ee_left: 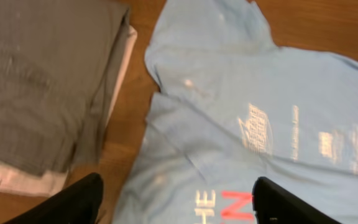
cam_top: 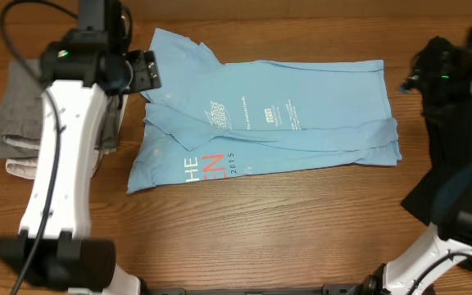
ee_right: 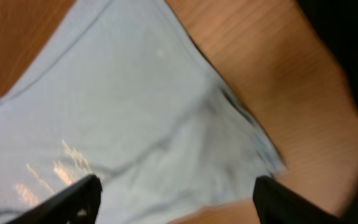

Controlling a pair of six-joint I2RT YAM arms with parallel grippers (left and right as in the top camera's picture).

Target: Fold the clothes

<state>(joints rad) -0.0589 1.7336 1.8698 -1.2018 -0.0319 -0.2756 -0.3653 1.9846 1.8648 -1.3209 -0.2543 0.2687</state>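
Overhead view: the light blue T-shirt (cam_top: pixel 285 115) lies on the wooden table (cam_top: pixel 260 221), partly folded, its long axis running left to right; small white logos (cam_top: pixel 252 115) show near its middle and the lettering (cam_top: pixel 207 168) in white and red sits at its lower left corner. The left gripper (cam_top: pixel 142 72) hangs over the shirt's upper left edge, just beside a sleeve. A stack of folded grey cloth (cam_top: pixel 19 115) rests at the table's left side, partly under the left arm (cam_top: pixel 64 156). The right arm (cam_top: pixel 453 78) stands beyond the shirt's right edge; its tool cannot be made out from here. Left wrist view: the left gripper (ee_left: pixel 179 208) is released, its two dark fingers (ee_left: pixel 73 202) spread wide with only the flat shirt (ee_left: pixel 241 93) beneath them and nothing grasped; the letters "HE" and a red "N" lie between the fingers, and the grey stack (ee_left: pixel 42 74) lies to the left, apart from the shirt, with white cloth under it. Right wrist view (blurred): the right gripper (ee_right: pixel 176 202) is likewise released, fingers (ee_right: pixel 73 199) wide apart above a corner of the shirt (ee_right: pixel 123 112), which lies on bare wood (ee_right: pixel 272 68); nothing is held.
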